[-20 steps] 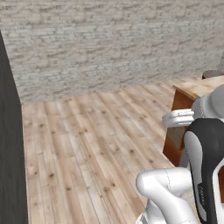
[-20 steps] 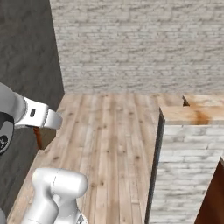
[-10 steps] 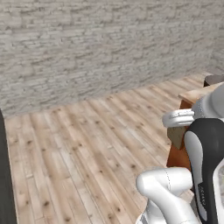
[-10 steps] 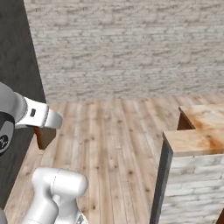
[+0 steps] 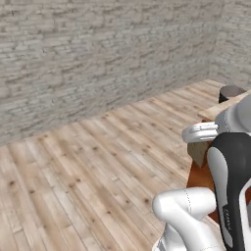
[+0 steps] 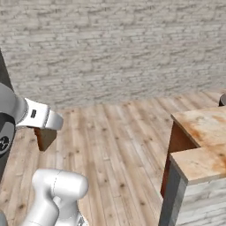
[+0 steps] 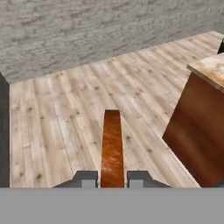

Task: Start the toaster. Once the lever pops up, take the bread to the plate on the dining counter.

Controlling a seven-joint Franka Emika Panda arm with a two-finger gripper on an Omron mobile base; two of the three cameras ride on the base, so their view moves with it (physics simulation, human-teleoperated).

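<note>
My gripper is shut on the bread, a tan-brown slice seen edge-on between the two fingertips. From the left base camera the bread hangs under the hand, just left of the dining counter. In the right base view the gripper holds the bread above the wooden floor, far left of the dining counter. That counter has a beige, rust-marbled top on a reddish wood base. The toaster and the plate are out of view.
A narrower raised ledge on a grey brick wall stands in front of the counter. A dark round object sits at the counter's far end. Pale brick wall closes the back; wooden floor lies open. A dark panel borders the left.
The base has turned, so the whole scene slid: the dark panel moved off to the left and the dining counter came further into view. The bread stays in the shut gripper.
</note>
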